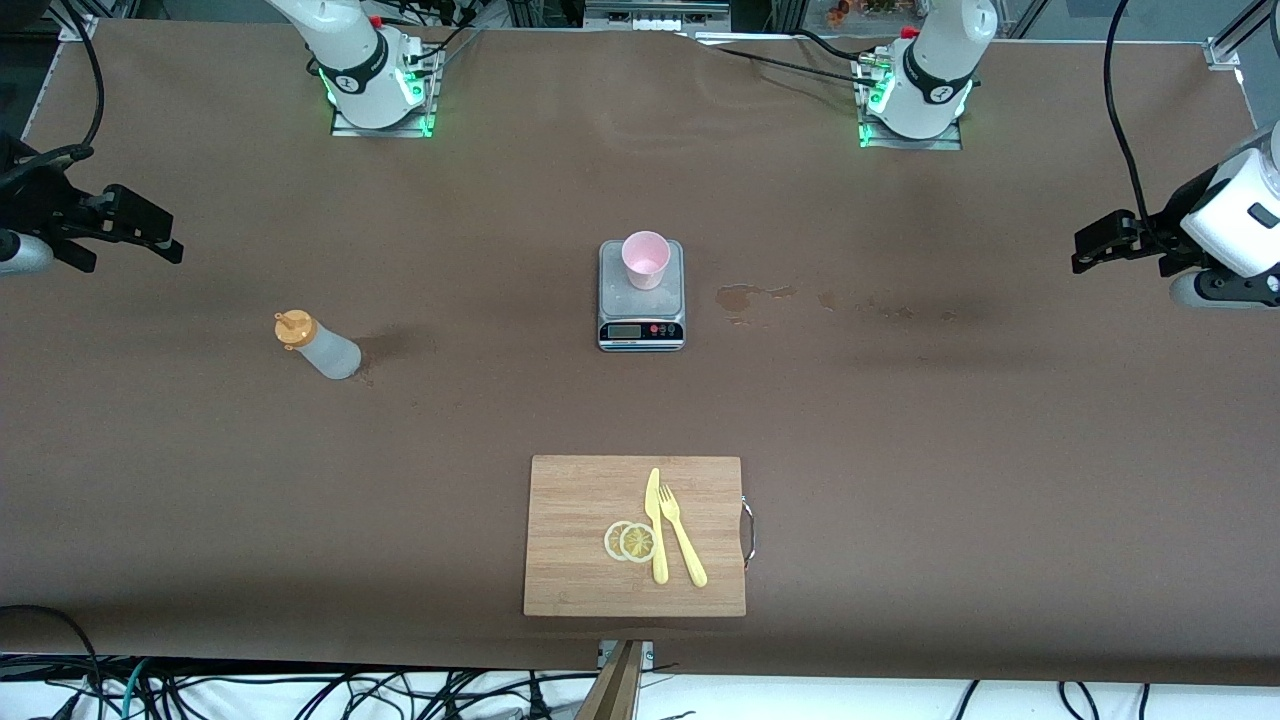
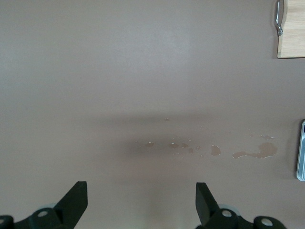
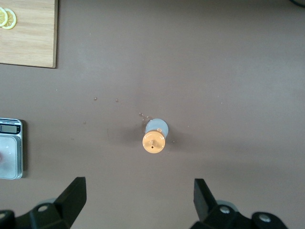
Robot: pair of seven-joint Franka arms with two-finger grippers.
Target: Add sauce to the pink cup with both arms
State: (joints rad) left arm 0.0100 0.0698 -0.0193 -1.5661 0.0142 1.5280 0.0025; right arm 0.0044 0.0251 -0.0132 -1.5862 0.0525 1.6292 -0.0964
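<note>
Pink cup (image 1: 645, 259) stands on the grey scale (image 1: 641, 312) mid-table; sauce (image 1: 317, 344) upright toward the right arm's end, spills (image 1: 748, 299) beside the scale. Bamboo board (image 1: 580, 540) — lemon slices (image 1: 630, 541), knife (image 1: 656, 525), fork (image 1: 682, 535) — lies nearer the camera. Left gripper (image 2: 142, 202) and right gripper (image 3: 139, 198) hover at the table ends, jaws apart, holding nothing — right one over the sauce.

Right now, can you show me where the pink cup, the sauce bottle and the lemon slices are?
pink cup (image 1: 645, 259), front view, on its side wall
sauce bottle (image 1: 325, 348), front view, on its whitish body
lemon slices (image 1: 630, 541), front view, where the two slices overlap
</note>
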